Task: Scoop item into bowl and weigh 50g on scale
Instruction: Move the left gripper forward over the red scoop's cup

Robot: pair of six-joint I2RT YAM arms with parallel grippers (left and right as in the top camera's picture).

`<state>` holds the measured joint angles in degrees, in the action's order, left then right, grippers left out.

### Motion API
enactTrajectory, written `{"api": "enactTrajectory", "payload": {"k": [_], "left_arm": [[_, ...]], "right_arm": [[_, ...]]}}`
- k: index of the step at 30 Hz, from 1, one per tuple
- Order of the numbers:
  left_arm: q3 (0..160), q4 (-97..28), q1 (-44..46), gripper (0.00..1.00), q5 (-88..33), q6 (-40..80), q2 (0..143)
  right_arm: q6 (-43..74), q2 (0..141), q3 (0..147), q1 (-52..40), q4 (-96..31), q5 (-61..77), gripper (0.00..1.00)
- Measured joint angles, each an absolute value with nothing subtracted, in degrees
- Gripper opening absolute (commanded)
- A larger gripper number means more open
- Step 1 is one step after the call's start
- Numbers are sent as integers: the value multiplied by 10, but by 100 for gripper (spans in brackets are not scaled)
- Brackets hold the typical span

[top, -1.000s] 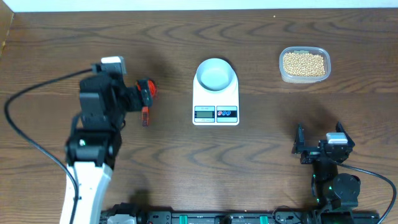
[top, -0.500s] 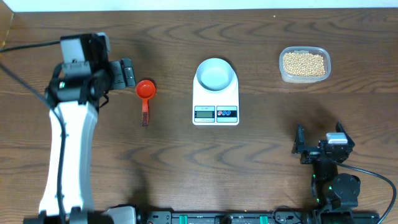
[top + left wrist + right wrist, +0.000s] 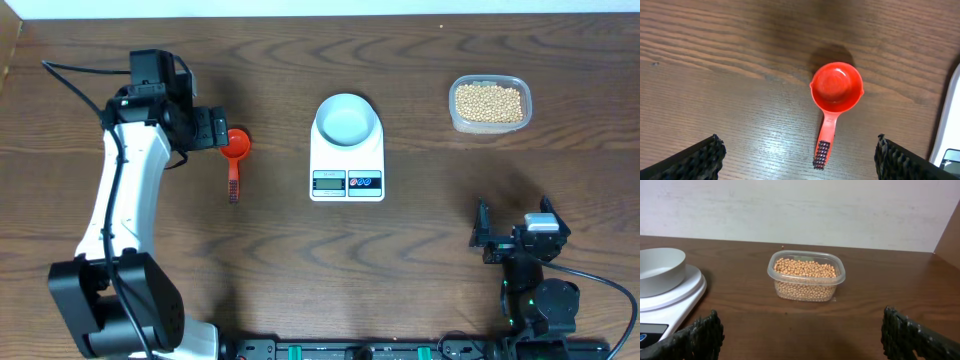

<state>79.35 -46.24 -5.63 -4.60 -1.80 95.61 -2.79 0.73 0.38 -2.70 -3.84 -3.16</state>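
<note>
The scale (image 3: 347,165) sits mid-table, long axis front to back, display toward the robot, with the bowl (image 3: 347,120) on its far end. Beans (image 3: 488,102) fill a tub (image 3: 455,119) at far right. The left gripper (image 3: 212,128) is spread wide over a red scoop (image 3: 235,150), apparently not touching it, and the right gripper (image 3: 513,222) gapes empty.

A red scoop (image 3: 836,95) is lying on the wooden surface (image 3: 715,75), cup facing up, handle pointing toward the camera. The left pincer (image 3: 800,161) is hovering above, fingers (image 3: 695,160) spread wide. The white scale (image 3: 950,145) is showing at the right edge.
</note>
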Motion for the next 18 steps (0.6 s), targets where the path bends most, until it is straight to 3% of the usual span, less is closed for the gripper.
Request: {"api": "enactTrajectory", "payload": {"k": [18], "left_arm": [[794,-444,-56,98,-46,-18,978]], "right_arm": [[-28,7,4,-27,-38,-32,99]]}}
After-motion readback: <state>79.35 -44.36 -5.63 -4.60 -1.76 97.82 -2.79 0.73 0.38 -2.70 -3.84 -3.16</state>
